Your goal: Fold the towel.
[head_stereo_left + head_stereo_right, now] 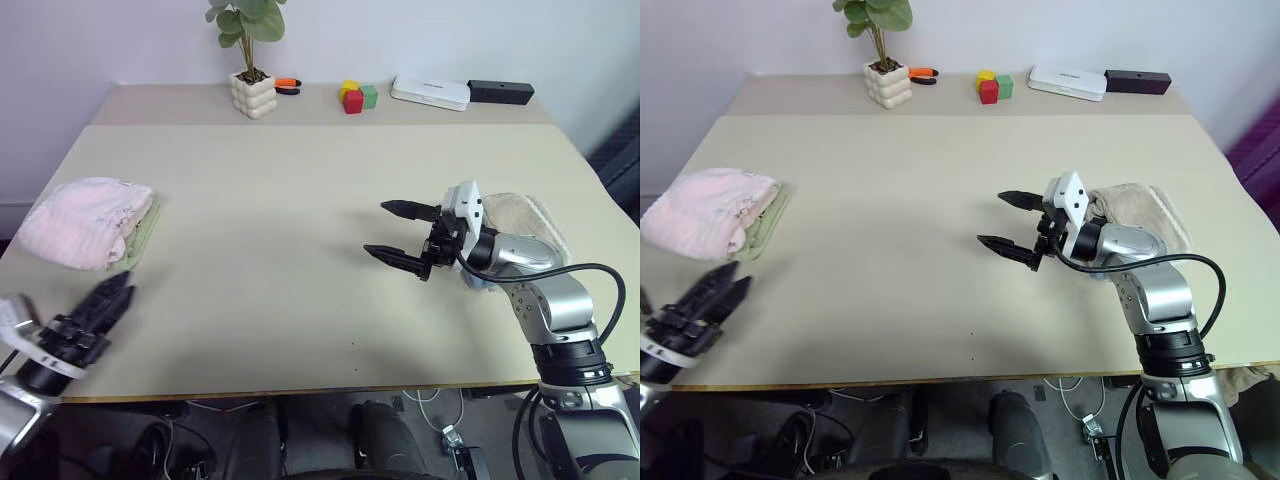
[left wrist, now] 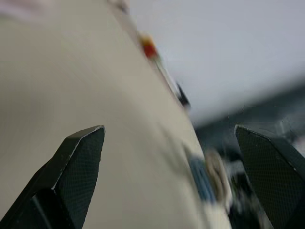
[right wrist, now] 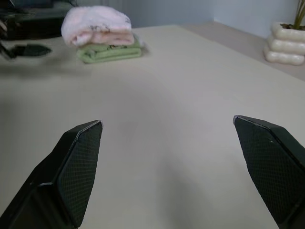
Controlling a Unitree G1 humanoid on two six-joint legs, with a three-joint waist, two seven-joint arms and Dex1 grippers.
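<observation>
Towel [image 1: 88,220], pale pink and fluffy, lies folded in a thick bundle on top of a light green folded towel [image 1: 145,232], at the left edge of the beige table [image 1: 300,200]. Its long axis runs roughly along that left edge, rounded fold facing inward. Behind the table, a second surface along the white wall holds a potted plant [image 1: 250,60], coloured blocks [image 1: 355,96], a white box [image 1: 430,93] and a black box [image 1: 500,92]. Near the right edge lies a beige towel [image 1: 525,215]. The left gripper [image 1: 105,305] hangs near the front left corner, fingers spread, holding nothing, just short of the pink bundle. The right gripper [image 1: 395,232] hovers above the table, jaws wide, empty
</observation>
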